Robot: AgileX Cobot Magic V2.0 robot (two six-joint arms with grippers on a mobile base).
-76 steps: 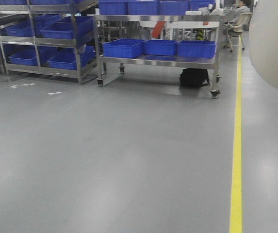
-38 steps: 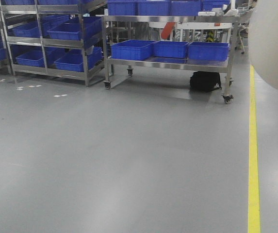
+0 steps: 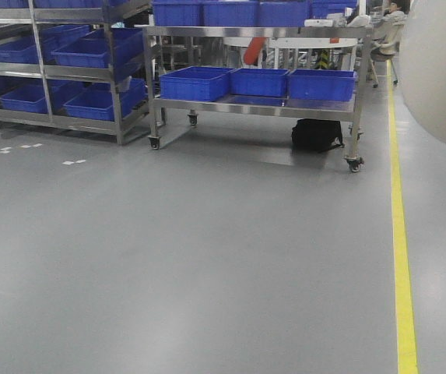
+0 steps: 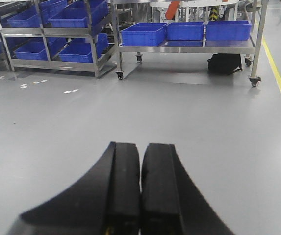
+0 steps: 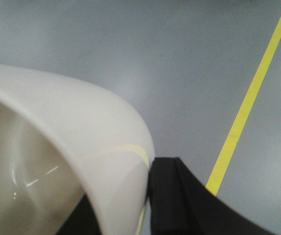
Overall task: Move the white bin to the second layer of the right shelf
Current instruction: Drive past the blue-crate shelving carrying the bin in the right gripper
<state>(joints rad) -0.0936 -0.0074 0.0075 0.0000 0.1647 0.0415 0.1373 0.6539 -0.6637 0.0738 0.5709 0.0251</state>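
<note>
- My right claw (image 5: 125,208) is clamped on the rim of the bin (image 5: 71,122), one finger inside its wall and one outside.
- The bin hangs above the floor (image 5: 130,49), near the yellow line (image 5: 248,103).
- My left claw (image 4: 141,169) is pressed closed, holding nothing.
- Blue crates (image 3: 195,82) sit on a cart (image 3: 254,107) ahead.
</note>
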